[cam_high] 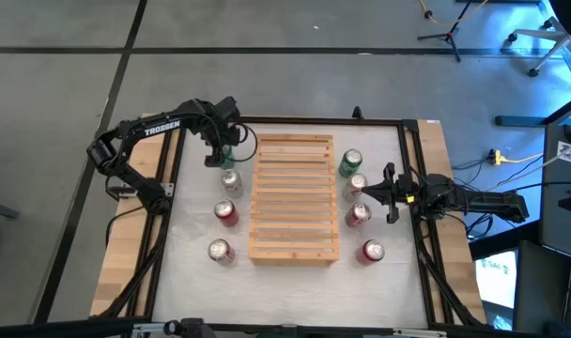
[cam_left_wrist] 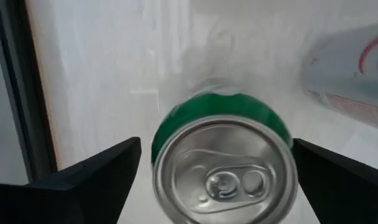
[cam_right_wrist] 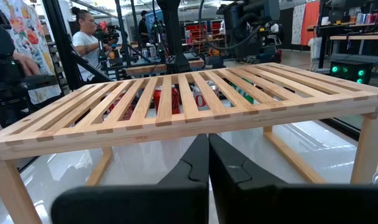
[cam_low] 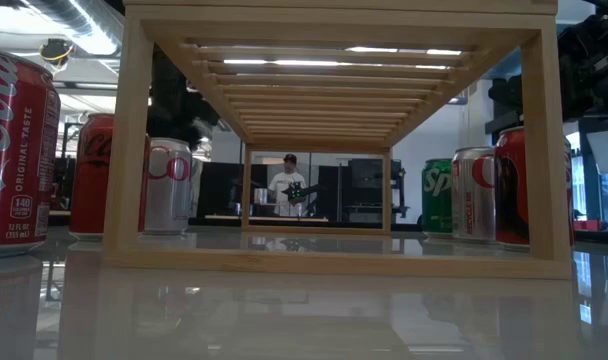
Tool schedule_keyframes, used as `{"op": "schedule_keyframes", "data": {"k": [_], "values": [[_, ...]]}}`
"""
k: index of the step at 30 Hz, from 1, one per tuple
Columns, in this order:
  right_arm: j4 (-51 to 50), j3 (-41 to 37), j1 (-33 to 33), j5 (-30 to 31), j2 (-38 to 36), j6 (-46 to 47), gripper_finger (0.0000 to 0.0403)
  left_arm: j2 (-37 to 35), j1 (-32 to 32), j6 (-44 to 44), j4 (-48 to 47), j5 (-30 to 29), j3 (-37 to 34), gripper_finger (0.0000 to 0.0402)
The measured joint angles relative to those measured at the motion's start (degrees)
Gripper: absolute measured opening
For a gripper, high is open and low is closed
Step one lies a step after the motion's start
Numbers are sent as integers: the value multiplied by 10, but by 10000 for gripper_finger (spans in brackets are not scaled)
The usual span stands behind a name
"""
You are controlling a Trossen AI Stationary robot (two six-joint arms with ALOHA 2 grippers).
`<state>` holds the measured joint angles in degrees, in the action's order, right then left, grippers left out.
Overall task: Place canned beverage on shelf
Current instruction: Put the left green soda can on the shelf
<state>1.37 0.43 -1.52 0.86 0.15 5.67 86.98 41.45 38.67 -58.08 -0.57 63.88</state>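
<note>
Left gripper (cam_left_wrist: pixel 217 186) fingers spread wide, a green can (cam_left_wrist: pixel 225 163) between them — untouched, base hidden. Right gripper (cam_right_wrist: pixel 207 163) fingers pressed together, facing the shelf (cam_right_wrist: pixel 195 93).

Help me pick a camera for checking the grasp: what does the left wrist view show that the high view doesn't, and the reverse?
Only the left wrist view shows the green can's lid and pull tab from above, sitting between the left gripper's open fingers with a gap showing only on the left.

Only the high view shows the whole layout: the shelf with nothing on top, cans standing on both sides of it, and the right gripper shut beside the shelf's right edge.

Both show the left gripper over the green can near the shelf's far-left corner, with a silver can next to it.
</note>
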Motion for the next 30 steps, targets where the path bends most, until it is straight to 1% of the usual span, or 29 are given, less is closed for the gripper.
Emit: {"op": "schedule_keyframes", "data": {"k": [4,9,15,25,27,30], "values": [[0,0,0,0,0,0,0,0,0,-31,-2,1,0,395],[0,0,0,0,0,0,0,0,0,-98,-2,2,0,395],[0,0,0,0,0,0,0,0,0,-192,1,3,0,395],[0,0,0,0,0,0,0,0,0,-383,24,2,0,395],[0,0,0,0,0,0,0,0,0,-401,24,2,0,395],[0,0,0,0,0,0,0,0,0,-401,24,0,0,395]]}}
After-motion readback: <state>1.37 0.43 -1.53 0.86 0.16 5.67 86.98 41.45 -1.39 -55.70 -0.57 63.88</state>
